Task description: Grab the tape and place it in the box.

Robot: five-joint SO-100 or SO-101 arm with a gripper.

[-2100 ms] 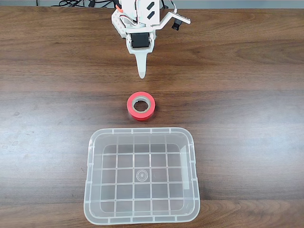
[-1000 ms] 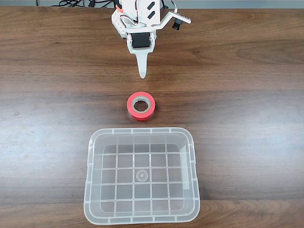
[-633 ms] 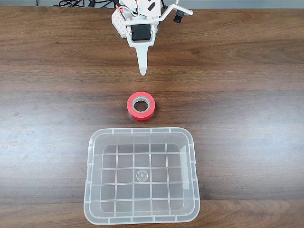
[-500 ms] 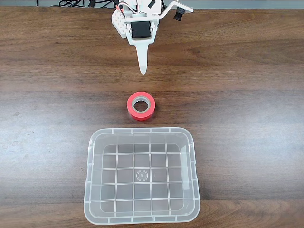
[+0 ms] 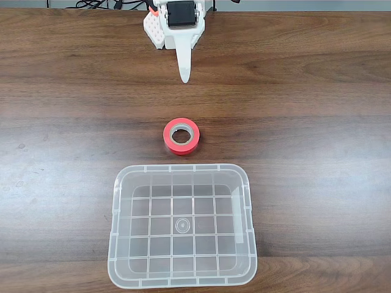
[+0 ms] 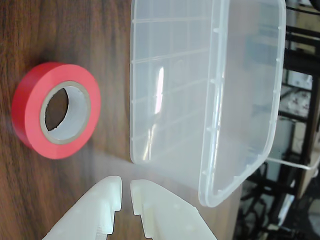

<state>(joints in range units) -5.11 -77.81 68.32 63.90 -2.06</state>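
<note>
The roll of red-orange tape (image 5: 181,136) lies flat on the wooden worktop (image 5: 317,122), its grey-beige core facing up, just beyond the far rim of the clear plastic box (image 5: 117,207) and not touching it. In the wrist view the tape (image 6: 56,109) sits at the left, with the box (image 6: 220,100) to its right, a strip of bare wood between them. The box holds nothing; its grid-patterned bottom shows through.

My end effector (image 5: 184,78) hangs at the far edge of the worktop in the fixed view, pointing toward the tape and roughly in line with it, well apart from the roll. In the wrist view my two white fingertips (image 6: 112,192) come in from the bottom edge with only a thin slit between them, so I am nearly closed and hold nothing.

I judge this to be the approach step: the grab has not begun. The next move calls for spreading my fingers wide enough to straddle the roll's wall or its whole width, then reaching forward and down until the tape sits between them. After that comes a firm close, a lift clear of the box rim, and a release over the box's middle. The roll may slide on the smooth wood if one finger touches first.
</note>
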